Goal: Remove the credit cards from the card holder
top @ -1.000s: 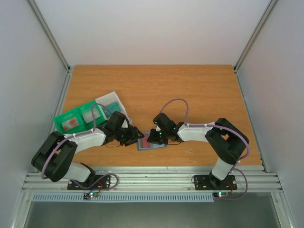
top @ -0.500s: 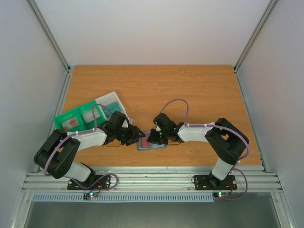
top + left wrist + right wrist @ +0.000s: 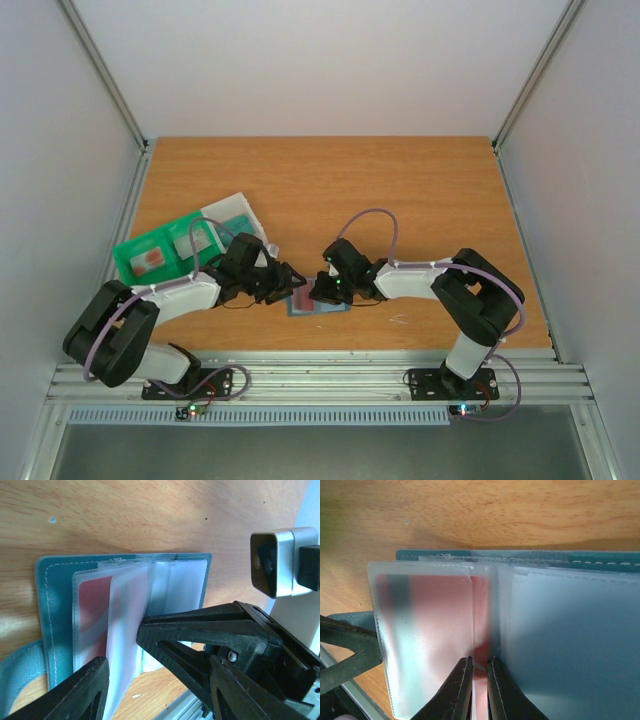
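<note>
W/ right jaws clenched on red card (image 3: 480,605) & left jaws released astride sleeves (image 3: 127,625), best seemed a slow, straight pull w/ card holder (image 3: 600,560) pinned to bench (image 3: 520,510).

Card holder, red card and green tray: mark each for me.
card holder (image 3: 56,630), left wrist view, bare cover border.
red card (image 3: 92,615), left wrist view, middle of its face.
green tray (image 3: 128,250), top view, left rim.

From above the left gripper (image 3: 293,283) and right gripper (image 3: 321,292) cover most of the card holder (image 3: 336,308), and at the right wrist the reddish card (image 3: 440,605) blurs behind frosted sleeves (image 3: 415,655), print unreadable
</note>
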